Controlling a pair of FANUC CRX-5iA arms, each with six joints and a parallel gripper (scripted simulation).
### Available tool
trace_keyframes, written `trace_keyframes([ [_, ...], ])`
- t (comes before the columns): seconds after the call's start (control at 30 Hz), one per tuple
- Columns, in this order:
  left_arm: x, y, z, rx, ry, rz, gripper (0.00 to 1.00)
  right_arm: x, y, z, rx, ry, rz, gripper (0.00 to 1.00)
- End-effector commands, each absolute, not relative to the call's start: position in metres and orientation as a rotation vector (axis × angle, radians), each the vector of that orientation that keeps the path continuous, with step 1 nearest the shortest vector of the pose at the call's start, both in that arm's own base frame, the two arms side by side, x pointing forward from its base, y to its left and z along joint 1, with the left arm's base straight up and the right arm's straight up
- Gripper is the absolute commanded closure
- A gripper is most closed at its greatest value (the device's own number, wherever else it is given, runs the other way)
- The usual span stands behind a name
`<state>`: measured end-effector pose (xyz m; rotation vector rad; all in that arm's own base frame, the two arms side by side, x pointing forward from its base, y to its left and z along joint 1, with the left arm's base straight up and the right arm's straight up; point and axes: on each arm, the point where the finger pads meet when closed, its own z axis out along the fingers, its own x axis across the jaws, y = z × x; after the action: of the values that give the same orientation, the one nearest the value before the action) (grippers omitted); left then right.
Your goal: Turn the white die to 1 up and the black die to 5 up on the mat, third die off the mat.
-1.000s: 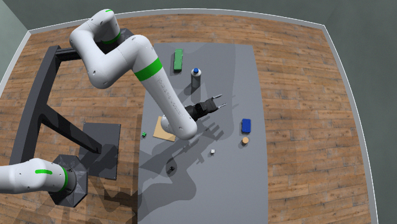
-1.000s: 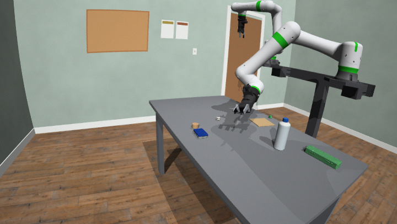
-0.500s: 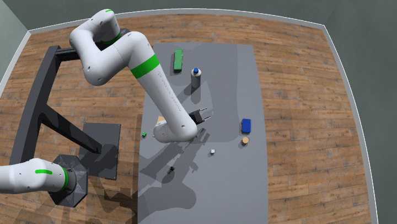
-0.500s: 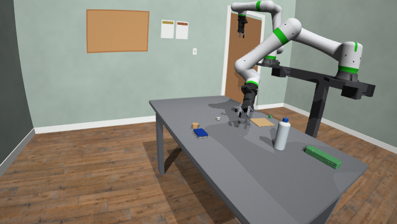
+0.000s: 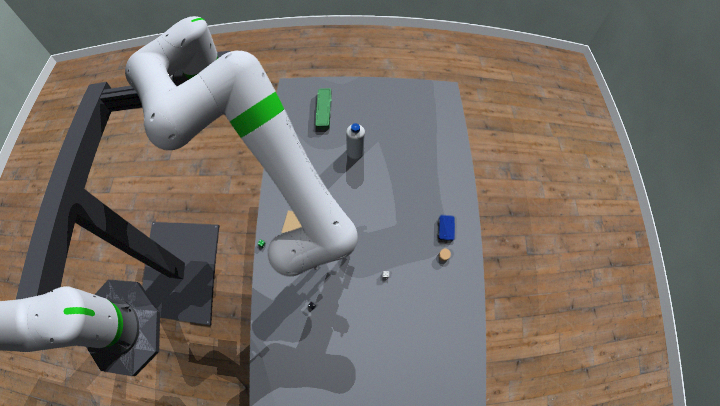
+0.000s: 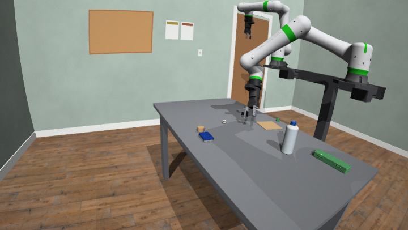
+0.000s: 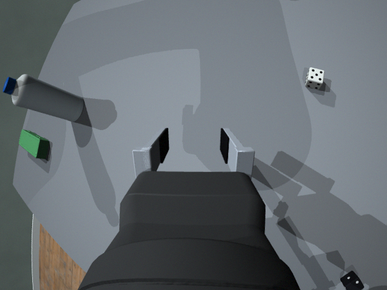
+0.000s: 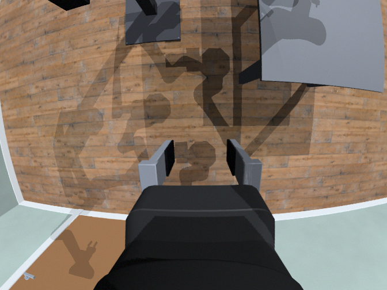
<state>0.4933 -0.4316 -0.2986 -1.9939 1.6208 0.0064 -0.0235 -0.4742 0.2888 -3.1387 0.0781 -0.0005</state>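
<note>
In the left wrist view, the left hand is spread wide above the table, white die and black die both well apart from it, the bottle across an open stretch.

The light is moderate and fairly even; the table serves as a cool grey ground for overlapping soft-toned, crisp-edged shadows, so more than one light source seems to be at work; arm shadows spread across the table in the top view, and darker ones lie on the wooden floor beside and beneath it; the walls beyond the table range from pale green to dim grey-green; straight edges around the table bow in the top and right wrist views; small things on the table look slightly grainy in the top view, yet nothing appears strongly blurred.
</note>
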Motion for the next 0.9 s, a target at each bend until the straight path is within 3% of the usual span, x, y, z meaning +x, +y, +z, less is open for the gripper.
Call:
trace_keyframes([
  [0.0,0.482,-0.449,-0.298,-2.023,1.668,0.032,0.0,-0.024,-0.474,0.29,-3.141,0.078,0.0,0.0],
  [0.87,0.402,-0.621,-0.248,-2.213,2.122,0.028,0.0,-0.024,-0.474,0.29,-3.141,0.078,0.0,0.0],
])
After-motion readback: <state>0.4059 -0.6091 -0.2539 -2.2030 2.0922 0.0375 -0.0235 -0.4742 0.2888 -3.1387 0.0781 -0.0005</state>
